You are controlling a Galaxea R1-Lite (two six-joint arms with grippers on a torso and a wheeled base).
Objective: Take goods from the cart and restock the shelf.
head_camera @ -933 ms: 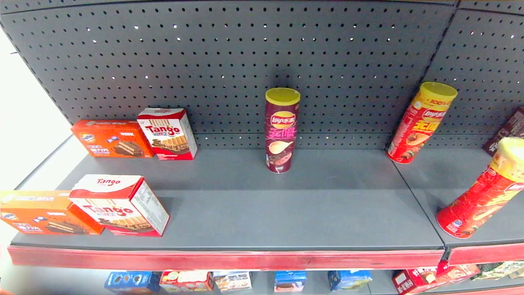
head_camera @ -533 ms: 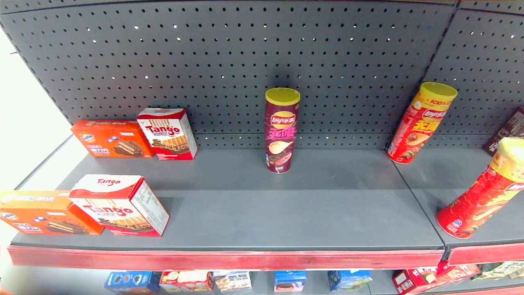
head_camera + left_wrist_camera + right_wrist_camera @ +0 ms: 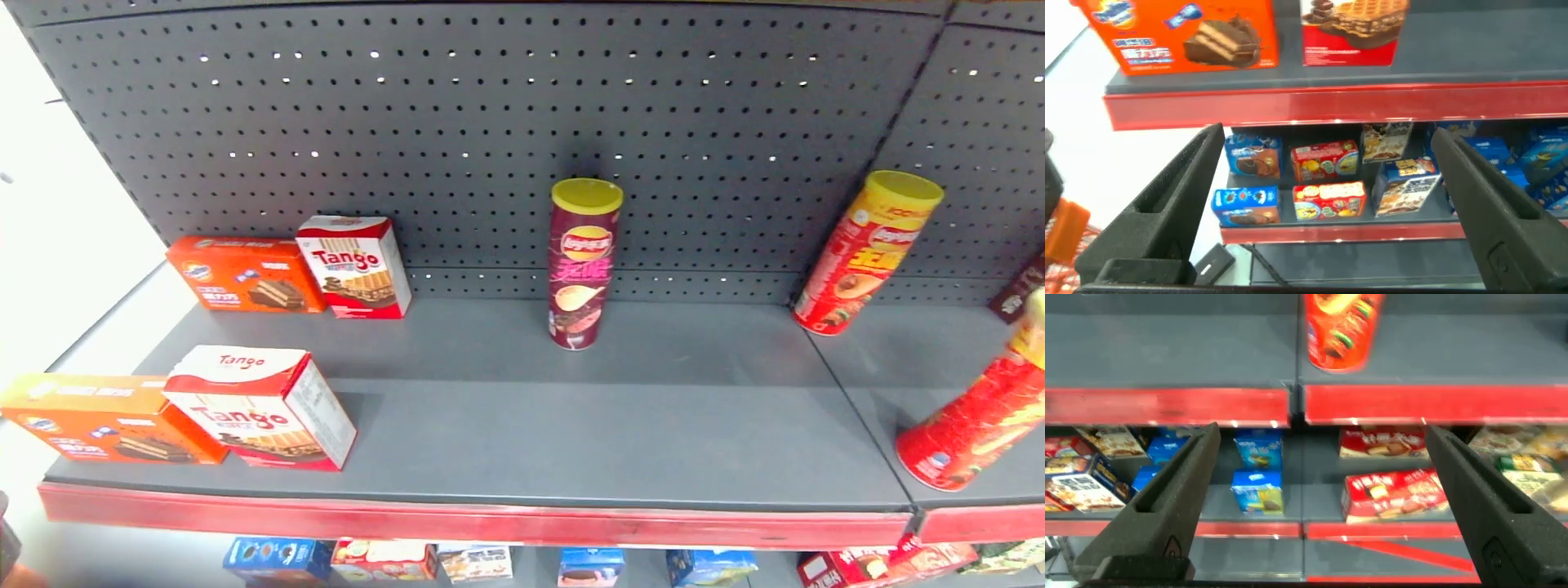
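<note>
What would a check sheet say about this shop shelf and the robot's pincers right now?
surface: grey shelf, red front edge.
job's things: maroon can upright at the back; back red can and front red can on the right; back wafer box, front wafer box, back orange box and front orange box on the left.
clutter: small snack boxes on the lower shelf, a dark box at the far right.
pincers: left pincer and right pincer open, empty, before the lower shelf.
cables: thin dark line near the left pincer, perhaps a cable.
surroundings: pegboard behind.
</note>
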